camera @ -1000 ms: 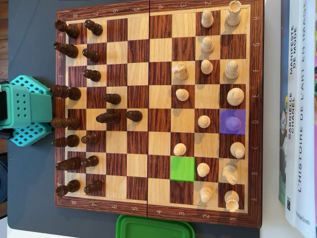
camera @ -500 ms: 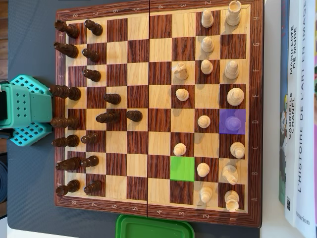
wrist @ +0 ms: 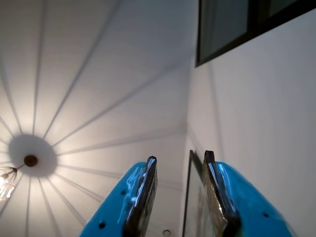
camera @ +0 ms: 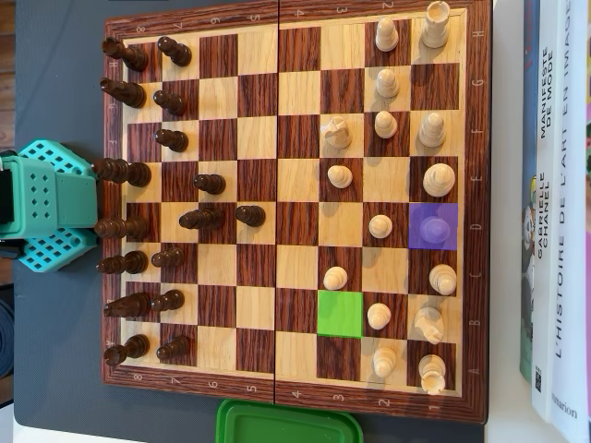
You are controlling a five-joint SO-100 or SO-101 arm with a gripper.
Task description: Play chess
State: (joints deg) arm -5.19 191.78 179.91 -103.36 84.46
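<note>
Two marked squares are waiting on the chessboard (camera: 295, 23).
We are holding our gripper (wrist: 178, 160) skyward, fingers apart and empty; no piece is yet sitting on the green square (camera: 340, 314), but one is on the purple square (camera: 433, 226).

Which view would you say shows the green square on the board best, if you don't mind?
The overhead view: the green square lies in full sight, empty. The wrist view points at the ceiling and shows only the open gripper, no board.
</note>
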